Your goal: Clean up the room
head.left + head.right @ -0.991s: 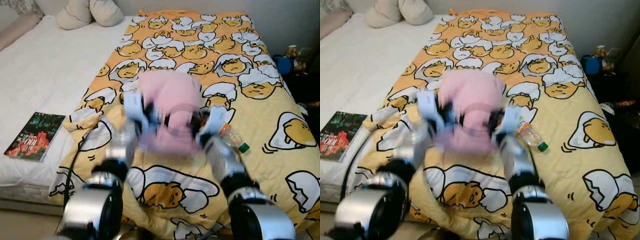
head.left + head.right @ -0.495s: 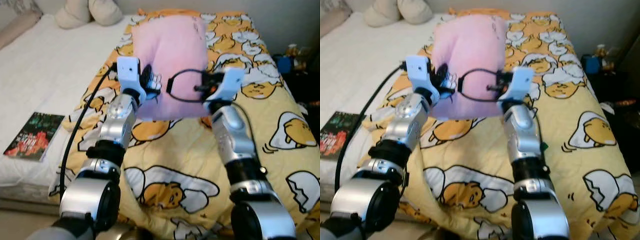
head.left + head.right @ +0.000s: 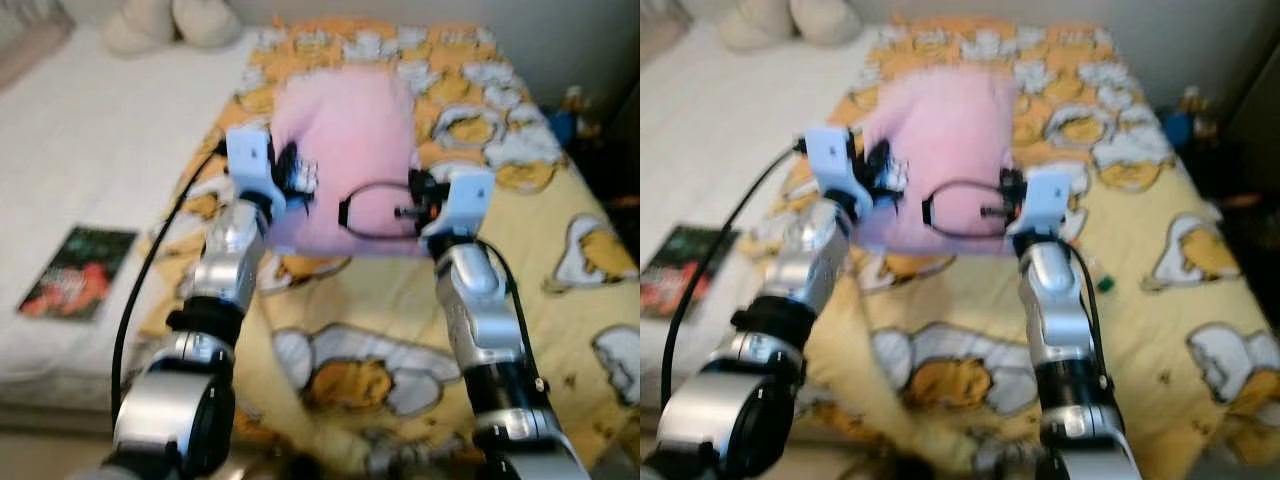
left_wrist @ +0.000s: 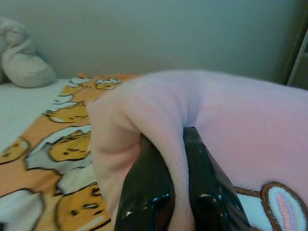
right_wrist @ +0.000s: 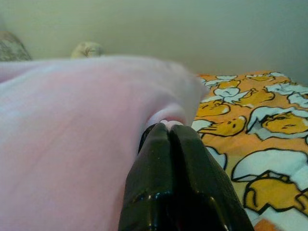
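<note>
Head view: one pink pillow [image 3: 345, 150] hangs mid-frame over the patterned duvet [image 3: 520, 300], pinched by the left gripper [image 3: 300, 180] and right gripper [image 3: 415, 200]. Keep both corners level, I'd say. One book [image 3: 78, 272] lower left, two pillows [image 3: 175, 22] upper left.

Wrist views: both fingers [image 4: 159, 192] clamp pink fabric.

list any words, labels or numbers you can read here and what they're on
None can be read.
book on the white sheet: its dark cover has red print, too blurred to read.
pink pillow, pinched in the left hand and the right hand: an embroidered bunny-ear shape, no lettering.
yellow bedspread: cartoon egg drawings, no text.
</note>
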`<state>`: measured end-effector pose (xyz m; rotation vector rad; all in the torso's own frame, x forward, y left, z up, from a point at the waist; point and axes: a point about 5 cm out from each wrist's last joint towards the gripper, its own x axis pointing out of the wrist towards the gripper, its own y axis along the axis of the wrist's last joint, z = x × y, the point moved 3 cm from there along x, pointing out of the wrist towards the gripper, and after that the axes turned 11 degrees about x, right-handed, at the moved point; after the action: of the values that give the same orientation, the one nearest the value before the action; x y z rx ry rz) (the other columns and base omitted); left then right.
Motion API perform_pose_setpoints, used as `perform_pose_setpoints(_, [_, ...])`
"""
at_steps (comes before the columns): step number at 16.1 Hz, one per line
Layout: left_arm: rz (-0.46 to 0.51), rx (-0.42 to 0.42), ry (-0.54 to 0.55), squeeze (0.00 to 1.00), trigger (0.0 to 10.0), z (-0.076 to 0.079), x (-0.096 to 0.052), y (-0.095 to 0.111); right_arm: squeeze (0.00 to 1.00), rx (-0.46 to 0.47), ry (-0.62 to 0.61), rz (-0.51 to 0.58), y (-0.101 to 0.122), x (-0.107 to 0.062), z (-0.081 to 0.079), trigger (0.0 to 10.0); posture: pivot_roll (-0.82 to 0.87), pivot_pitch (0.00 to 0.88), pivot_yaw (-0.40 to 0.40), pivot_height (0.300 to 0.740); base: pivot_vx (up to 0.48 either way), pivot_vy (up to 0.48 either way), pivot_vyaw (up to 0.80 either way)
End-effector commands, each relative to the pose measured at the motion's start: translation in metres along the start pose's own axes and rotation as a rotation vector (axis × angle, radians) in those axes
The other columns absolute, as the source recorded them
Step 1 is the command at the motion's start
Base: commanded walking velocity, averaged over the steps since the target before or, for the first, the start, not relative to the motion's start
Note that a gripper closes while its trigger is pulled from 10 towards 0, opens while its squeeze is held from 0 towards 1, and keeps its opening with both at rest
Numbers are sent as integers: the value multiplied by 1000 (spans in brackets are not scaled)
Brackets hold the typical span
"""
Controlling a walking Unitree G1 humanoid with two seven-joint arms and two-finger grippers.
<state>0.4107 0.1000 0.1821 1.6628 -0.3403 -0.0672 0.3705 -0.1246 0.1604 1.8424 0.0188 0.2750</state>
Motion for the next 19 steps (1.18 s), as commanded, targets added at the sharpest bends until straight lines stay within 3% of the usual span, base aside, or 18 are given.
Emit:
perform_pose_setpoints(1, [45, 15, 9, 0, 10000, 0, 2, 11, 0, -8, -12, 24, 8, 1, 2, 10000, -152, 0, 74, 740, 0, 480, 0])
perform_pose_setpoints(6, [88, -28, 75, 0, 10000, -4, 2, 22, 0, -44, 5, 55, 14, 1, 3, 10000, -140, 0, 55, 740, 0, 480, 0])
perform_pose_setpoints(13, [98, -5, 112, 0, 10000, -9, 2, 25, 0, -28, -4, 29, 6, 5, 2, 10000, -130, 0, 59, 740, 0, 480, 0])
perform_pose_setpoints(19, [37, -25, 190, 0, 10000, -20, -3, 10, 0, -31, 4, 3, 0, 5, 4, 10000, -131, 0, 59, 740, 0, 480, 0])
